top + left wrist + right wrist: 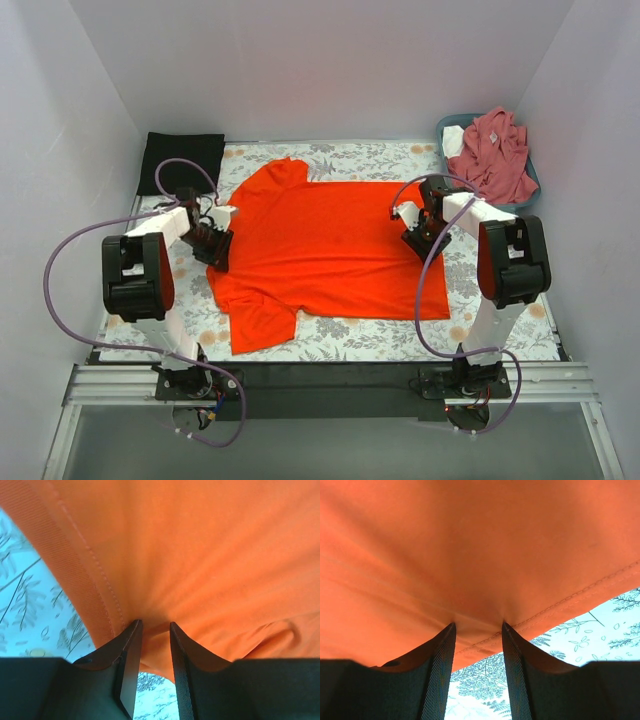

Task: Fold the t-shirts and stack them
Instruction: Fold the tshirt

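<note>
A black folded t-shirt (180, 160) sits at the far left corner and a basket (447, 125) with a pink t-shirt (495, 150) at the far right. The orange t-shirt (330, 250) lies spread mid-surface (380, 155), neck end leftward, long axis left to right. The left tool (213, 243) is open at its left edge and the right tool (415, 238) its right hem.

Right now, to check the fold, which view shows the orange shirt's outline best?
Top external: the whole orange shirt lies spread out, both sleeves visible. The wrist views show only close-up cloth and a stitched hem.
</note>
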`<state>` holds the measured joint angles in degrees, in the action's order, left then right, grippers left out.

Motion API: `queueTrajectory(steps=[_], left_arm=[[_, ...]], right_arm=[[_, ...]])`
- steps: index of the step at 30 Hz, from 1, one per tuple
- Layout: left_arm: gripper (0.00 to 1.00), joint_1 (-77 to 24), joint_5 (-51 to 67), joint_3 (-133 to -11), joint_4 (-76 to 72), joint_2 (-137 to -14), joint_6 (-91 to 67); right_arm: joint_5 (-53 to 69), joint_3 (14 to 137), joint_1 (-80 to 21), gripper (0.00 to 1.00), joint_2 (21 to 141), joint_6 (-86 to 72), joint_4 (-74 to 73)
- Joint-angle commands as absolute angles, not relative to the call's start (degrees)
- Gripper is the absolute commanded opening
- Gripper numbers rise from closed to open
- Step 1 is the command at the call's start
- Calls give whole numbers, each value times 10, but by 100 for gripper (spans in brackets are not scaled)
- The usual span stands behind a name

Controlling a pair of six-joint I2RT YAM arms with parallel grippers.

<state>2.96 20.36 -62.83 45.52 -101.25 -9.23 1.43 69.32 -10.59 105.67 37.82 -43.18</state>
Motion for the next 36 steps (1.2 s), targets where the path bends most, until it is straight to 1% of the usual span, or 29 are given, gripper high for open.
queueTrajectory(steps=[1,5,7,11,12,13,14,15,17,18,20,21,25,26,30,32,36], left_arm=[[29,66,171,-611,449,-983,-74],[29,74,192,-618,489,-961,-51],[31,74,214,-627,520,-944,-41],[39,77,278,-728,562,-949,-55],[43,77,291,-799,565,-960,-80],[45,77,307,-835,565,-973,-96],[46,77,348,-872,565,-1011,-115],[48,77,361,-948,553,-1031,-146],[51,76,391,-1015,521,-1095,-201],[53,76,397,-1071,491,-1119,-245],[54,70,388,-1122,455,-1163,-286],[54,69,371,-1140,422,-1207,-308],[55,60,352,-1256,385,-1312,-380],[55,59,351,-1272,381,-1330,-386],[55,50,348,-1288,339,-1379,-409],[55,45,345,-1282,330,-1390,-411],[55,28,336,-1260,307,-1397,-407]], right_arm=[[-12,683,-102,49,1041,393,-418],[-4,675,-105,49,1043,397,-430],[25,665,-109,49,1020,403,-448],[98,704,-94,51,948,394,-468],[120,750,-87,54,938,376,-468],[126,774,-77,54,940,370,-468],[128,803,-71,54,953,364,-467],[135,846,-67,54,961,360,-465],[128,892,-57,54,1003,352,-461],[126,913,-56,54,1019,348,-460],[119,973,-51,53,1073,344,-454],[113,996,-47,52,1091,341,-443],[111,1102,-31,51,1191,310,-426],[113,1146,-30,50,1228,306,-425],[106,1236,-30,49,1309,300,-419],[92,1264,-29,49,1342,300,-414],[82,1258,-20,50,1362,277,-385]])
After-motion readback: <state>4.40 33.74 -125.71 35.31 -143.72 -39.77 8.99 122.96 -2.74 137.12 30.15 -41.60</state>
